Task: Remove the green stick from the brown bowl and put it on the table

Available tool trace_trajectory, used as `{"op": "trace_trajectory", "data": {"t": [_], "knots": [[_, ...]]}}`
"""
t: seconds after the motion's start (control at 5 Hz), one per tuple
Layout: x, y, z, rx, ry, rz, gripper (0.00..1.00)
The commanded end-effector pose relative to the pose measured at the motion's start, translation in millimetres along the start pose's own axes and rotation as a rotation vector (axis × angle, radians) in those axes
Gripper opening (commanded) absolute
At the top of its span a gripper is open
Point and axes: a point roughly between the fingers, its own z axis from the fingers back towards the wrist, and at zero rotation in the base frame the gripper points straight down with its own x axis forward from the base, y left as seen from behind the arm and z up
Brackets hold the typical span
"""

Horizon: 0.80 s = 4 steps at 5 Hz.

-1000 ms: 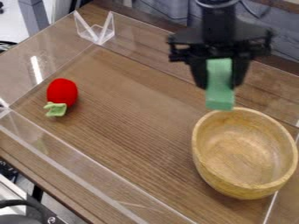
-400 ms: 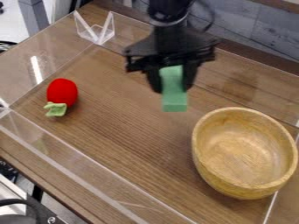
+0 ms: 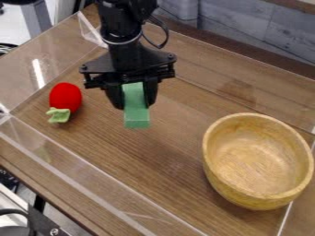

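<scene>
- The gripper (image 3: pixel 131 89) points downward over the middle of the table (image 3: pixel 185 88), its two dark fingers clamped on the upper end of the green stick (image 3: pixel 135 110).
- The green stick hangs upright from the fingers, its lower end near the tabletop; whether it touches the wood cannot be told.
- The brown bowl (image 3: pixel 257 159) sits at about four o'clock from the stick, well apart, nothing inside it.
- A red strawberry toy (image 3: pixel 63 100) lies at nine o'clock from the stick, near the left clear wall (image 3: pixel 50 147).
</scene>
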Motion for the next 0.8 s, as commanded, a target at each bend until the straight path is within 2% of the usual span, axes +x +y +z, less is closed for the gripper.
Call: {"op": "trace_trajectory", "data": {"t": [0.0, 0.4, 0.6], "knots": [[-1.5, 12.9, -0.5, -0.04, -0.016, -0.157, 0.0], [-1.5, 37.5, -19.6, -0.069, 0.005, -0.378, 0.0], [3.5, 46.2, -11.7, -0.066, 0.016, -0.405, 0.0]]}}
